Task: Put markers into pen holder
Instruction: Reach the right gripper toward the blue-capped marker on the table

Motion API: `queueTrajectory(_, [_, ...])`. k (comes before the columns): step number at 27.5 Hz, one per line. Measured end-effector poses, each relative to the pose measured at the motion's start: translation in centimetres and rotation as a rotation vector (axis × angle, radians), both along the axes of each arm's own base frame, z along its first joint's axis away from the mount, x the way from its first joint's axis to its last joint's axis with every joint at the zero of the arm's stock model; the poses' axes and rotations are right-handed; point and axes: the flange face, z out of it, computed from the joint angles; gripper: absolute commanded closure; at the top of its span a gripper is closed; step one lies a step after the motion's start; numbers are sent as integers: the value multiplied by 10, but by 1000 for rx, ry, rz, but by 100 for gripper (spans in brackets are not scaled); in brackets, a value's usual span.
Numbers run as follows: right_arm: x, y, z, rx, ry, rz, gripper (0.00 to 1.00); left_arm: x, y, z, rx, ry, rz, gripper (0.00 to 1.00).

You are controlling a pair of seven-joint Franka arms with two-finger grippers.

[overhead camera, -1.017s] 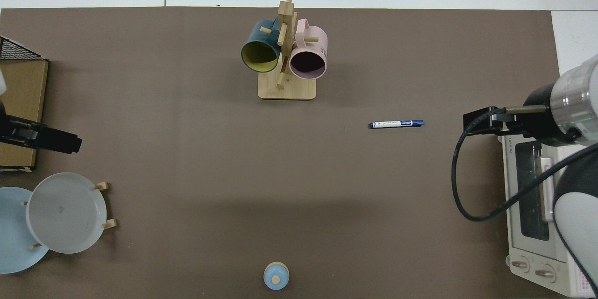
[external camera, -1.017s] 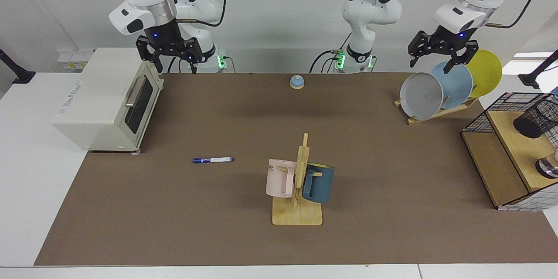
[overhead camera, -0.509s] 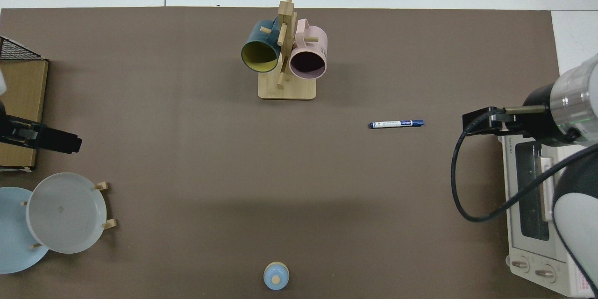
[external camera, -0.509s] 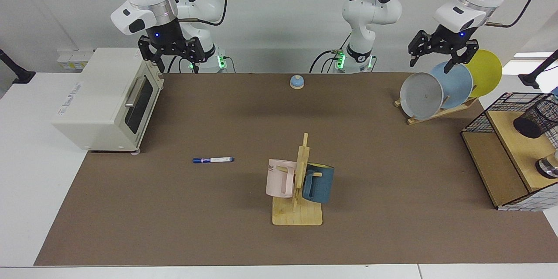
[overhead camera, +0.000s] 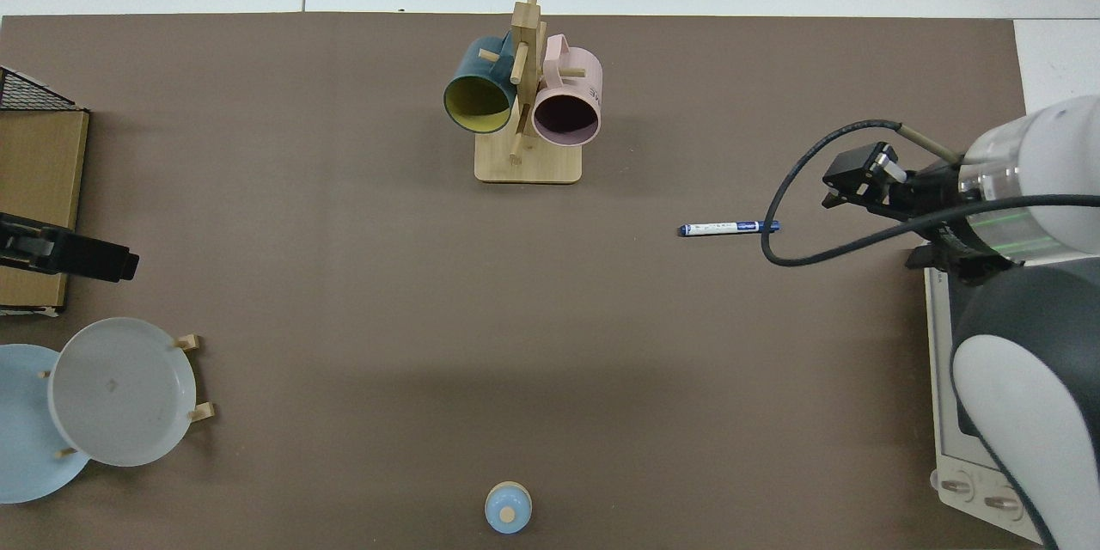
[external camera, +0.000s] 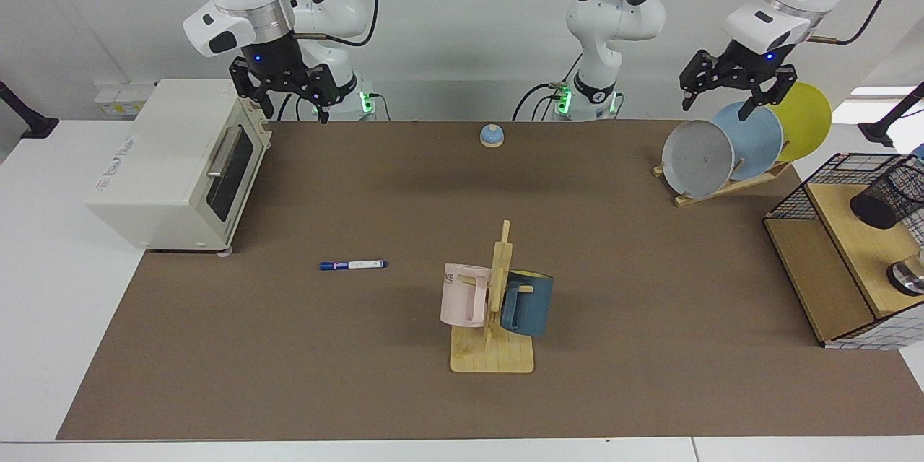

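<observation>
Lying flat on the brown table mat [external camera: 289, 375], the slim white marker with the blue cap [external camera: 353, 265] was seen well in from the mat's toaster-side edge, touched by nothing. It was judged light, hard and smooth, so it could roll; the middle of its barrel looked best to pinch. The black wire-mesh pen holder [external camera: 886, 195] was on the wooden shelf past the opposite edge. The right gripper [external camera: 289, 97] hung above the mat beside the white toaster oven [external camera: 155, 166], fingers apart. The left gripper [external camera: 736, 88] waited above the mat near the plates [external camera: 696, 157], fingers apart.
</observation>
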Motion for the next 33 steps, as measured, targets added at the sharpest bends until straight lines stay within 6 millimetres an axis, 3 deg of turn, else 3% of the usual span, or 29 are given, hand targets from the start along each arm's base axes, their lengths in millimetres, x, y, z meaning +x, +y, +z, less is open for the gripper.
queueTrajectory(6, [9,-3,-41,39,5,-379,0,0,2,0,0,0,3,0])
queueTrajectory(14, [7,-5,-128,23,86,-628,1,0,3,0,0,0,6,0])
queueTrajectory(24, [31,-22,-221,47,102,-756,1,-1,5,1,0,0,10,0])
queueTrajectory(33, [36,-26,-296,55,114,-772,1,-2,5,1,0,2,10,0])
